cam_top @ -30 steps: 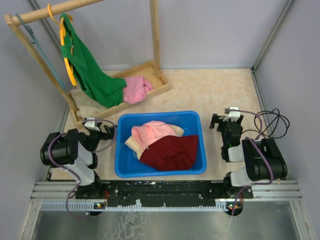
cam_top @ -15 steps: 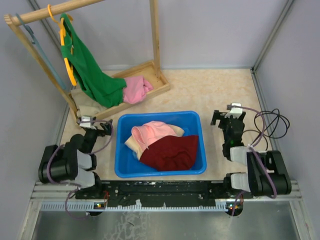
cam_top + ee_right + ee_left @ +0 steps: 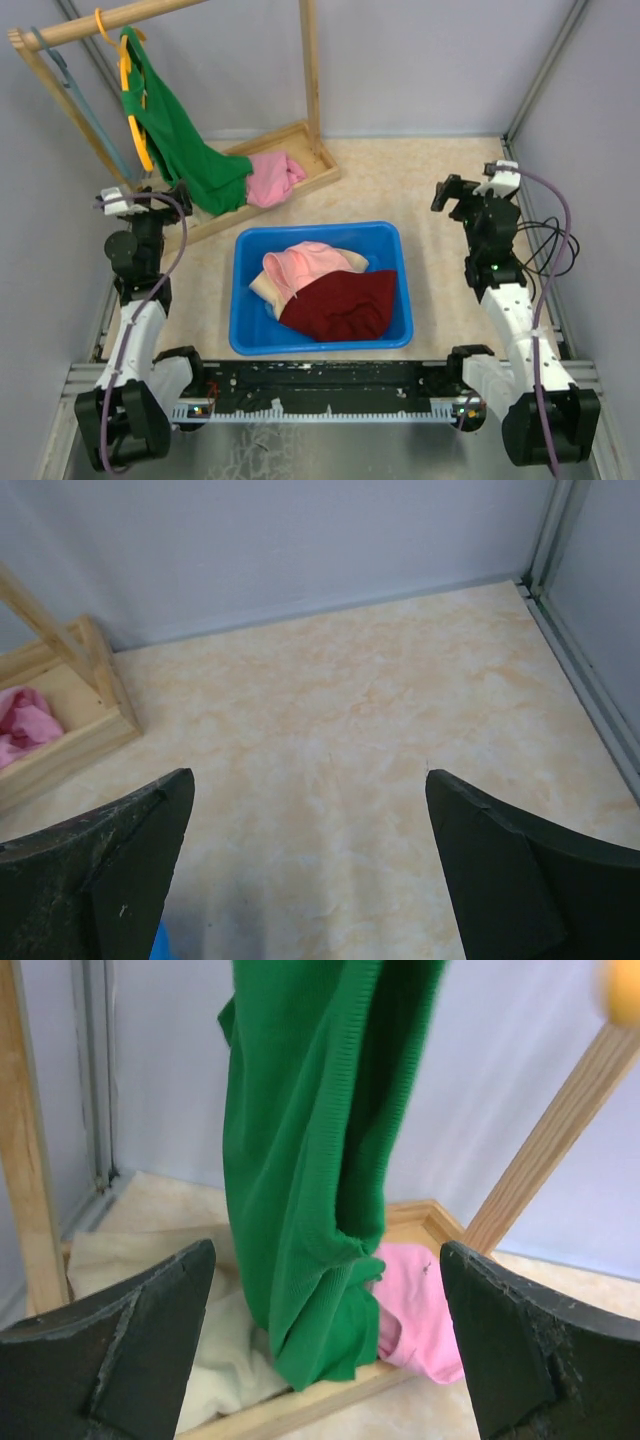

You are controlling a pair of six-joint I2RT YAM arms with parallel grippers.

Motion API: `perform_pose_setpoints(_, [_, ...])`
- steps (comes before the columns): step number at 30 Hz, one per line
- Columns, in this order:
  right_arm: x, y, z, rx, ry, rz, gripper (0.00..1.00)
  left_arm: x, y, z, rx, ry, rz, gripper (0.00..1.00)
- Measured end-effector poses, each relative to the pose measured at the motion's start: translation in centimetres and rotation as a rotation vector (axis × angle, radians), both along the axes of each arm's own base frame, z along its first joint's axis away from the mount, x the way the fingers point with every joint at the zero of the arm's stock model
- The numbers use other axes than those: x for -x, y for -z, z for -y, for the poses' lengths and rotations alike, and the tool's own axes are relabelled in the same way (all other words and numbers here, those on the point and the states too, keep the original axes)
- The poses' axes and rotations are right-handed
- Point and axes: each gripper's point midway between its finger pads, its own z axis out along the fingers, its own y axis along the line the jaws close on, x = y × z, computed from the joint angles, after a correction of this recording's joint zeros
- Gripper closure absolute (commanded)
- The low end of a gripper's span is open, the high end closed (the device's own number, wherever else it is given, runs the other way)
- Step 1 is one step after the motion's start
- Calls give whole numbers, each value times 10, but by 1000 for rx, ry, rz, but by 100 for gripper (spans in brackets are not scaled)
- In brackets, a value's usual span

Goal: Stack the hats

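A blue bin (image 3: 394, 300) in the middle of the table holds a pink hat (image 3: 305, 262) on top, a dark red hat (image 3: 340, 305) in front of it and a beige hat edge (image 3: 260, 290) on the left. No blue hat shows. My left gripper (image 3: 162, 196) is open and empty, raised left of the bin and facing the wooden rack; its wrist view (image 3: 325, 1255) looks at the green shirt (image 3: 310, 1160). My right gripper (image 3: 455, 192) is open and empty, raised right of the bin over bare table (image 3: 308, 780).
A wooden clothes rack (image 3: 300, 150) stands at the back left. The green shirt (image 3: 185, 150) hangs from it on a yellow hanger. Its base tray holds a bright pink cloth (image 3: 420, 1310) and a cream cloth (image 3: 130, 1290). Grey walls close in the table.
Both arms have unfolded from low rest poses beside the bin. The left gripper has risen and moved back toward the rack. The right gripper has risen and moved back. The hats have not moved.
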Motion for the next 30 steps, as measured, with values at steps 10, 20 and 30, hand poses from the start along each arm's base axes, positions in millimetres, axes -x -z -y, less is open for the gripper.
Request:
perform_pose_setpoints(10, [7,-19,-36,-103,-175,-145,1,-76,56,-26,285,-104,-555,1])
perform_pose_setpoints(20, [29,-5,-42,-142,-201,-184,1,6,206,-3,419,-137,-1074,1])
perform_pose_setpoints(30, [41,24,-44,-174,-203,-239,1,34,220,1,446,-155,-1078,9])
